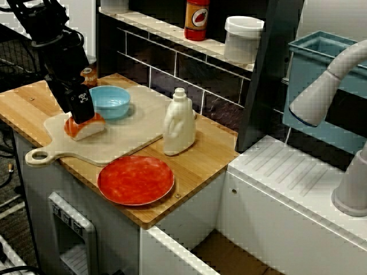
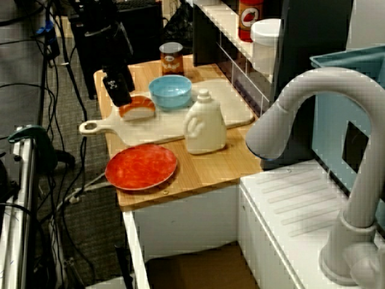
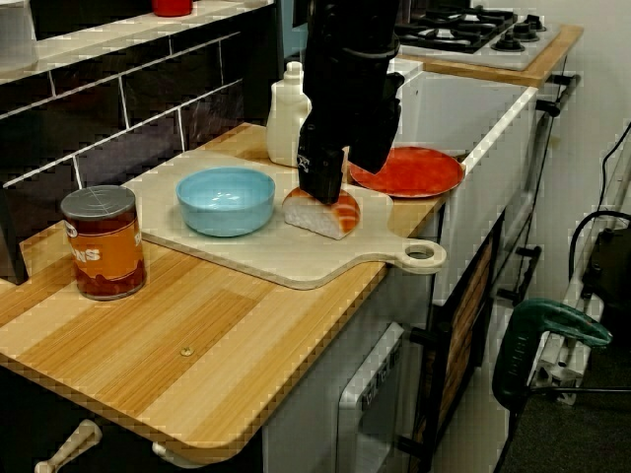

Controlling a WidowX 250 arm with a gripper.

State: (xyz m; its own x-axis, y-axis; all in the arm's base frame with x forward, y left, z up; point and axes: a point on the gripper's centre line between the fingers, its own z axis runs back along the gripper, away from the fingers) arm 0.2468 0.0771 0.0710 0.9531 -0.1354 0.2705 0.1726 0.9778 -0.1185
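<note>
Salmon sushi [image 3: 322, 214] on cutting board [image 3: 286, 258]

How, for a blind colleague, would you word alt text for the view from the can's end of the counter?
A black robot gripper hangs directly over a salmon-topped rice piece on a pale cutting board; whether it grips is unclear. A blue bowl sits beside it; a can stands nearer, a white bottle and red plate behind.

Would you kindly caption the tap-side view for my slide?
Gripper at a salmon sushi piece on the cutting board, blue bowl beside it.
</note>
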